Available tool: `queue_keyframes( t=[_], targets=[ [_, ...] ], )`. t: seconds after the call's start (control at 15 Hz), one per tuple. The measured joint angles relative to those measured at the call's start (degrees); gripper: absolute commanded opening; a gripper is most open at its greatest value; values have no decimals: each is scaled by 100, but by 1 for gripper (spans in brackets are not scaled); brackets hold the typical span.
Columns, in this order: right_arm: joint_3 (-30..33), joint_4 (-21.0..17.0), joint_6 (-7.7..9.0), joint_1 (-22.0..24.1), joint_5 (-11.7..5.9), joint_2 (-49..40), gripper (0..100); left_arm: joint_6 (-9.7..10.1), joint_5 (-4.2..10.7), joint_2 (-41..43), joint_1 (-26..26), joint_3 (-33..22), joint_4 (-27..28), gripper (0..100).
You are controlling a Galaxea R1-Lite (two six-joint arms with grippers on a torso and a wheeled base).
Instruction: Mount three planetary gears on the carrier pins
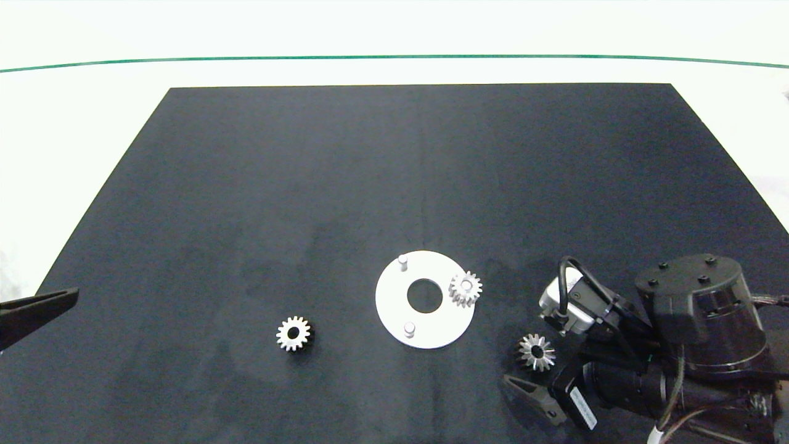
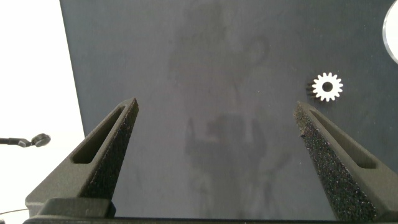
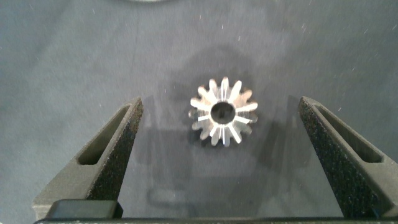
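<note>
My bench (image 1: 74, 123) is pale white, with a thin green line (image 1: 394, 58) running across its far side, and a big black mat (image 1: 394, 185) covers most of it. Near the mat's front sits the white disc (image 1: 385, 305), two of its pegs (image 1: 402, 261) bare and one gear (image 1: 465, 288) on its right side. My right claw (image 1: 535, 364) hangs low over the mat's front right corner, spread wide and holding nothing, a second gear (image 3: 222, 111) lying flat between its fingers, touching neither. My left claw (image 2: 214, 137) waits at the mat's left edge, equally wide and empty, the third gear (image 1: 293, 333) well off toward the disc.
</note>
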State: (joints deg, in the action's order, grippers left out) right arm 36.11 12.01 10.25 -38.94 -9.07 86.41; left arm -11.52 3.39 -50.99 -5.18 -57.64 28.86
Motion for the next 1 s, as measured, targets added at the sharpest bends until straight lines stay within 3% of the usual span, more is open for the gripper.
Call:
queue_keyframes(
  t=[0.53, 1.0],
  targets=[
    [-196, 552, -2, 21, -10, 182, 100, -11, 0, 17, 4, 26, -11, 100],
    [-276, 695, 2, 96, -32, 312, 87, -16, 0, 52, -9, 26, -11, 100]
  ],
)
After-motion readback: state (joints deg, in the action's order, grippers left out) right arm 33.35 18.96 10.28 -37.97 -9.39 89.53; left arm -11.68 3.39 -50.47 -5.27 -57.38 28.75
